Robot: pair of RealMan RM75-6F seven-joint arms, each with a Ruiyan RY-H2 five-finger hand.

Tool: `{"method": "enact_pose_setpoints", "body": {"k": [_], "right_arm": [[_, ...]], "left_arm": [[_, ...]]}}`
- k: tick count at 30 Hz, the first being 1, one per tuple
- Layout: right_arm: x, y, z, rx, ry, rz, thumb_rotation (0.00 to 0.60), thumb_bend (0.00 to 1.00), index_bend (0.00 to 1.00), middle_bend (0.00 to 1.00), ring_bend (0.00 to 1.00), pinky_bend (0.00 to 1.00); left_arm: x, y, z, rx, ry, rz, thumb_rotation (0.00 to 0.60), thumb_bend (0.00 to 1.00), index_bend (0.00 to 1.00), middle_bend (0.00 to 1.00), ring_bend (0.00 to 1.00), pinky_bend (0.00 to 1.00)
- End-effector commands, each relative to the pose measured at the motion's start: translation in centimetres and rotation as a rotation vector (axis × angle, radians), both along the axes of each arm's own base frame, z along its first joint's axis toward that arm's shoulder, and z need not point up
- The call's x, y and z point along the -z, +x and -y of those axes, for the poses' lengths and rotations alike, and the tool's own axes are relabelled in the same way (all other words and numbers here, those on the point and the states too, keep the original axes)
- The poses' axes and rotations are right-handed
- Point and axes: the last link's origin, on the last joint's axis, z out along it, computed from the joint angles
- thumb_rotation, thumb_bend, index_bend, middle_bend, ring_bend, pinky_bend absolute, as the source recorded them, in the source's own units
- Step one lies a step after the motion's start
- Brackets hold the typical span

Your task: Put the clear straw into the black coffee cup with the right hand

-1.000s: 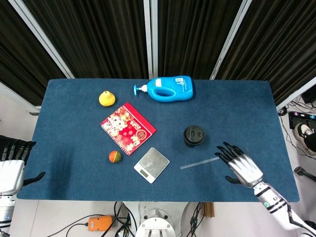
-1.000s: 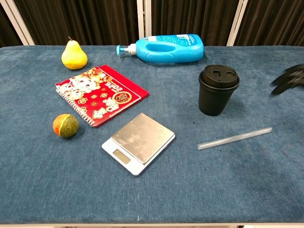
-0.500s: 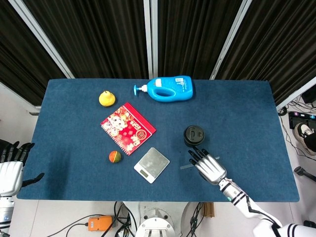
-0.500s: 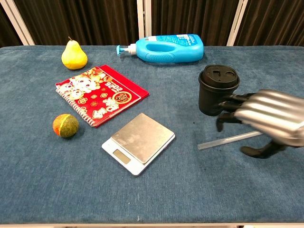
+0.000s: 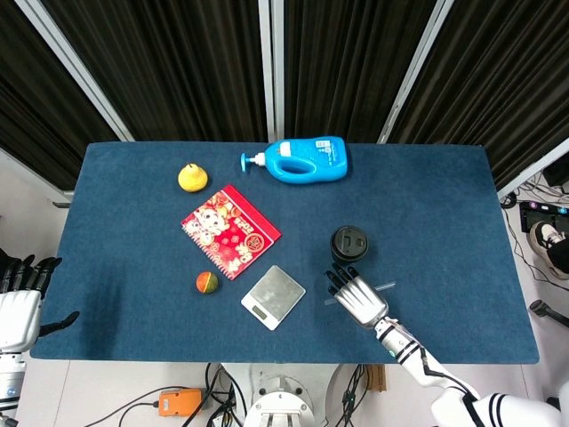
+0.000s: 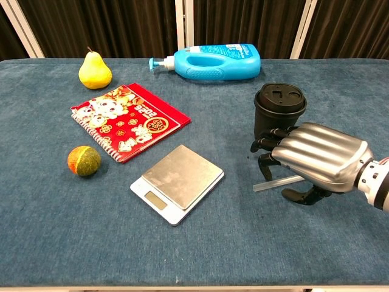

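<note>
The clear straw [image 6: 273, 183] lies flat on the blue table, in front of the black coffee cup [image 6: 279, 107]; its ends show in the head view as the straw [image 5: 386, 286]. My right hand [image 6: 310, 159] is down at the table over the straw's middle, fingers half closed and pointing left, palm down, holding nothing. It hides most of the straw. In the head view the right hand [image 5: 356, 296] sits just below the lidded cup [image 5: 348, 244]. My left hand [image 5: 20, 302] hangs off the table's left edge, fingers apart and empty.
A small kitchen scale [image 6: 177, 182] lies left of the straw. A red notebook [image 6: 129, 121], a small orange-green ball [image 6: 84, 161], a yellow pear [image 6: 95, 71] and a blue pump bottle [image 6: 213, 61] occupy the left and far side of the blue table [image 6: 200, 243].
My right hand swept left from the table's right side to above the straw, then a little further left along it. The straw and cup stayed put.
</note>
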Motion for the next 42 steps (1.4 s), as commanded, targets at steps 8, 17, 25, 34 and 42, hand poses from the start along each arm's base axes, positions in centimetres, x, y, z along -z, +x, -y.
{"method": "enact_pose_setpoints", "body": {"k": [8,17,25,34,42], "right_arm": [[0.3,-0.3,0.2,0.016,-0.009,0.013,0.6,0.53,0.56,0.27,0.18,0.32],[0.5,-0.7,0.5,0.038,-0.01,0.021,0.6,0.55,0.65,0.32,0.2,0.32],[-1.7,0.3,-0.5,0.084,0.022,0.177,0.6,0.58,0.68,0.33,0.22,0.33],[-9.2,3.9,-1.5,0.107,0.057,0.584,0.6,0.6,0.69,0.35,0.26,0.36],[-13.9,4.7,2.8,0.218,0.016,0.964,0.6,0.62,0.71,0.37,0.28,0.37]], "left_arm": [[0.1,-0.1,-0.1,0.0,-0.003,0.001,0.6,0.05,0.13,0.14,0.03,0.0],[0.1,-0.2,0.0,-0.001,0.001,0.004,0.6,0.05,0.13,0.14,0.03,0.0],[0.0,-0.1,0.2,0.004,0.008,0.004,0.6,0.05,0.13,0.14,0.03,0.0],[-0.3,0.2,0.1,0.016,0.013,0.001,0.6,0.05,0.13,0.14,0.03,0.0],[-0.3,0.3,0.1,0.012,0.009,-0.001,0.6,0.05,0.13,0.14,0.03,0.0]]}}
